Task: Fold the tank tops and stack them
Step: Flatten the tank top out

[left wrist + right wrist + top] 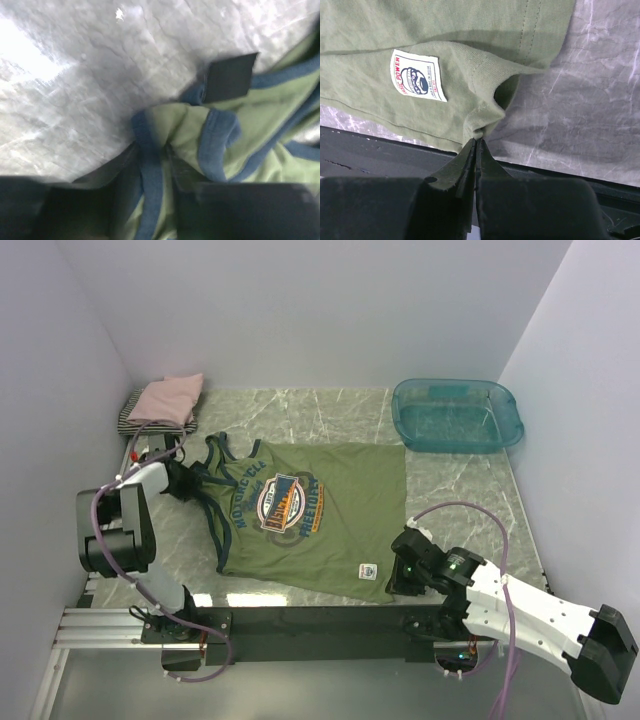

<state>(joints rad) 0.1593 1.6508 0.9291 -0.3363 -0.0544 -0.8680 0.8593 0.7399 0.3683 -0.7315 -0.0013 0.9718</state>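
Observation:
The olive-green tank top (320,525) with navy trim and a round chest print lies spread flat on the marble table, straps to the left. My left gripper (188,483) is at the bunched straps. In the blurred left wrist view its jaws (155,185) stand apart, with a navy strap (150,170) and green cloth between them. My right gripper (393,580) is at the near right hem corner. There, in the right wrist view, the right gripper (477,140) is shut on a pinch of green hem (482,117), beside the white label (418,75). A pink top folded on a striped one (165,400) sits at the back left.
A see-through teal tub (457,415) stands at the back right. White walls close in the table on the left, back and right. A black rail (320,625) runs along the near edge just under the hem. A small black tag (230,77) shows by the neckline.

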